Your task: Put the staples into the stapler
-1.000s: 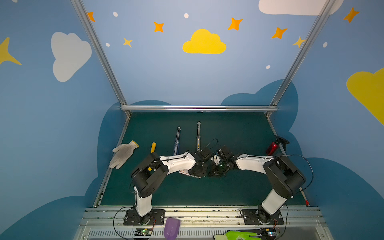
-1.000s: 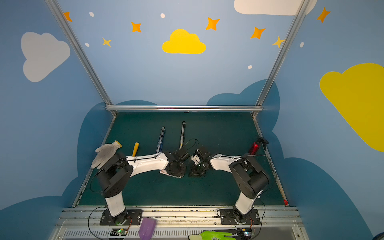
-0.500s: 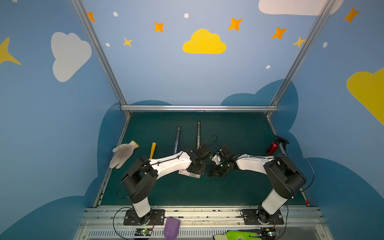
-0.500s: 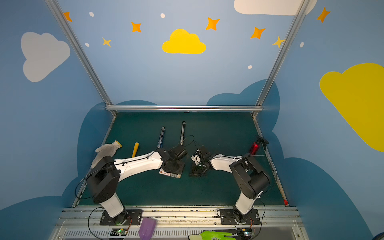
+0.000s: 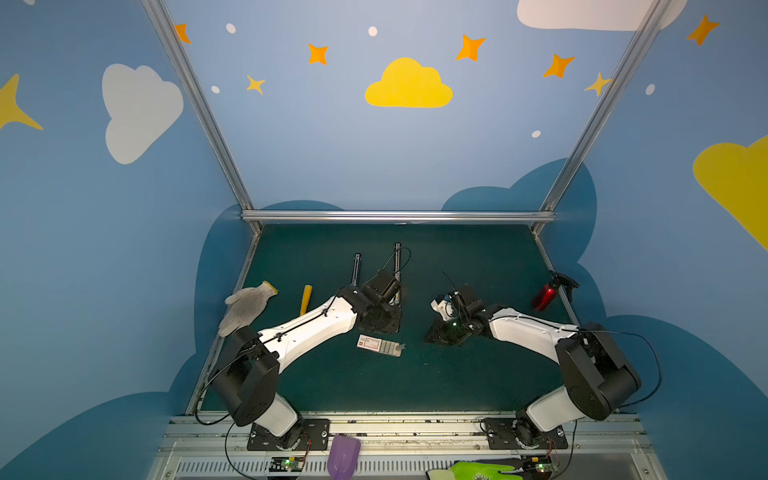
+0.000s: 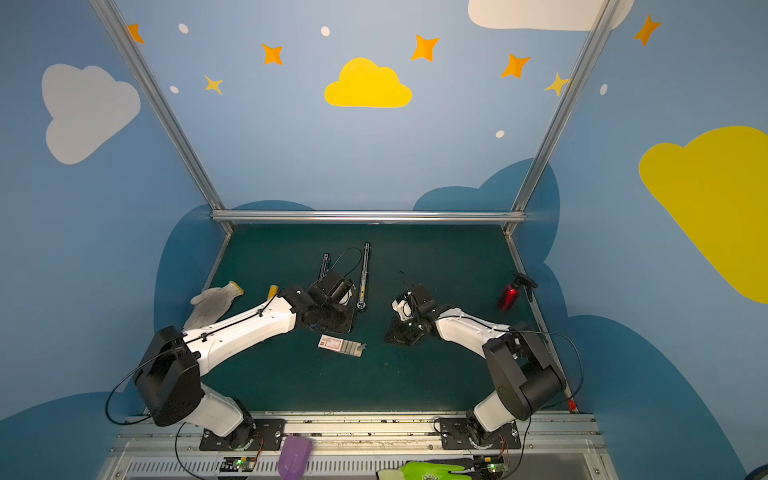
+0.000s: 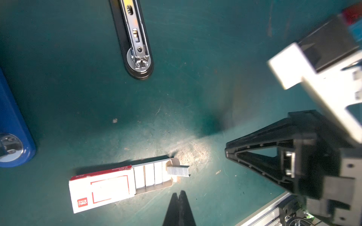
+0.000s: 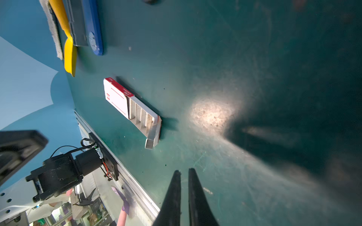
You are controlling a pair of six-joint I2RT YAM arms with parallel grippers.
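The box (image 5: 379, 345) lies flat near the middle of the mat (image 5: 478, 386), between the two grippers, and neither touches it. Its tray (image 8: 151, 119) is slid partly out of the sleeve (image 7: 101, 187), showing grey rows of staples (image 7: 149, 175). One loose strip (image 7: 177, 170) sits across the tray's open end and overhangs it. The left gripper (image 7: 178, 193) points at the box from just beside it, its tips together and holding nothing. The right gripper (image 8: 185, 171) is near the tray end, with a narrow gap between its fingers and nothing in it. Toward the back edge lies a black stapler (image 7: 137, 39) with its metal channel exposed. A blue stapler (image 7: 11, 127) lies to its left.
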